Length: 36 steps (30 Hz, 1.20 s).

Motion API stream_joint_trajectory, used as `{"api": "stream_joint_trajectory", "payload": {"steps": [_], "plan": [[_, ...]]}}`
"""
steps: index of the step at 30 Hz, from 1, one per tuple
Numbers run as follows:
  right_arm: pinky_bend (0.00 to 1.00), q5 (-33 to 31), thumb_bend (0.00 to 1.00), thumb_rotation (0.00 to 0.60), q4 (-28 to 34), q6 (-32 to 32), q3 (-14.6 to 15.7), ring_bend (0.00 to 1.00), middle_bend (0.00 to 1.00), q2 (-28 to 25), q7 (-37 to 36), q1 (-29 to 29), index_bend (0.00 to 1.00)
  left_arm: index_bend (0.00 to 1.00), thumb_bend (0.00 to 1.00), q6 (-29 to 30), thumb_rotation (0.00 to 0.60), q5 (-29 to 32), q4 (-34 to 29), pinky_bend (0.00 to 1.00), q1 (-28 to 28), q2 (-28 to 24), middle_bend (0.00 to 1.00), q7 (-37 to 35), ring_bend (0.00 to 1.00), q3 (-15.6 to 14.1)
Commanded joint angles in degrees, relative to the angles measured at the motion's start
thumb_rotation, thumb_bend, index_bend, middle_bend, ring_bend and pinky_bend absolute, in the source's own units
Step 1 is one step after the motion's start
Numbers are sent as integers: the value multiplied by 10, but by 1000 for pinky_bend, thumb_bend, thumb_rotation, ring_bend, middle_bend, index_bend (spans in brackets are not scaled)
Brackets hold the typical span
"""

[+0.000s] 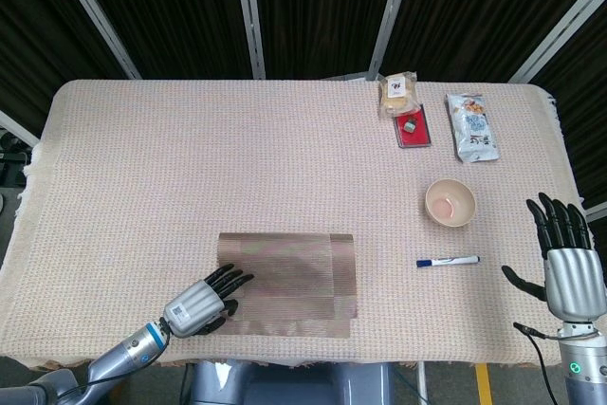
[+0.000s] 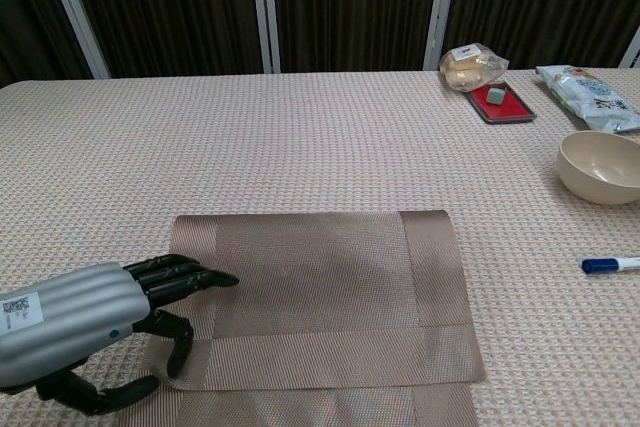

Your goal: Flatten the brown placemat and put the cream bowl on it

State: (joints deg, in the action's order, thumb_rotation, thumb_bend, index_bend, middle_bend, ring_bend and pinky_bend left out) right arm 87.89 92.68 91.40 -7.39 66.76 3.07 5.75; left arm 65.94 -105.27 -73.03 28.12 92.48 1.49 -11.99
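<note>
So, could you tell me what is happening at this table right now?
The robot's left hand rests its fingers on the left edge of the brown placemat, which is folded in half, with the fold at its far edge. The cream bowl sits off to the right, not on the mat, with a blue marker near it. The right hand is open at the table's right edge, holding nothing.

Both views are evenly and brightly lit from overhead, with no hard glare seen. The woven tablecloth (image 1: 237, 158) is rendered sharply, its texture resolved across the head view. Only soft, short shadows are cast, such as beneath the left hand (image 2: 90, 332) in the chest view. The dark curtains (image 2: 340, 7) at 12 o'clock are left nearly black. Slight softening is noticed on the near hand casing at 7 o'clock; mild bowing is seen along the table's edges.
</note>
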Motion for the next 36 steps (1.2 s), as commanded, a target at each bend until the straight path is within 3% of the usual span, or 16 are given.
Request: {"api": "stream_joint_trajectory", "payload": {"steps": [1,13,19,22,26,28,34,36], "plan": [[0,0,0,600,0,0,0,0,0,0,0,0,17,506,428,1,600,2,2,0,-1,2,0,-1,0,0],[0,0,0,600,0,0,-1,0,0,-2,-9,-1,17,602,484,0,600,21,-3,0,-3,7,0,-5,0,8],[0,1,0,600,-1,-1,-1,0,0,-1,-7,0,17,614,490,-1,600,35,-22,0,6,4,0,-11,0,27],[0,-1,0,600,-3,-4,-1,0,0,0,-6,1,17,616,493,1,600,54,-42,0,15,2,0,-14,0,56],[0,-3,0,600,-5,-10,-2,0,0,4,-2,4,17,616,493,-19,600,109,-81,0,36,-3,0,-19,0,117],[0,-7,0,600,-6,-15,-5,0,0,6,-1,8,17,616,493,-40,600,155,-98,0,59,-6,0,-7,0,172],[0,-14,0,600,-7,-20,-11,0,0,8,0,13,17,614,489,-100,600,293,-102,0,107,-10,0,11,0,280],[0,-17,0,600,-8,-22,-13,0,0,8,0,14,17,615,488,-112,600,327,-90,0,119,-10,0,14,0,303]]}}
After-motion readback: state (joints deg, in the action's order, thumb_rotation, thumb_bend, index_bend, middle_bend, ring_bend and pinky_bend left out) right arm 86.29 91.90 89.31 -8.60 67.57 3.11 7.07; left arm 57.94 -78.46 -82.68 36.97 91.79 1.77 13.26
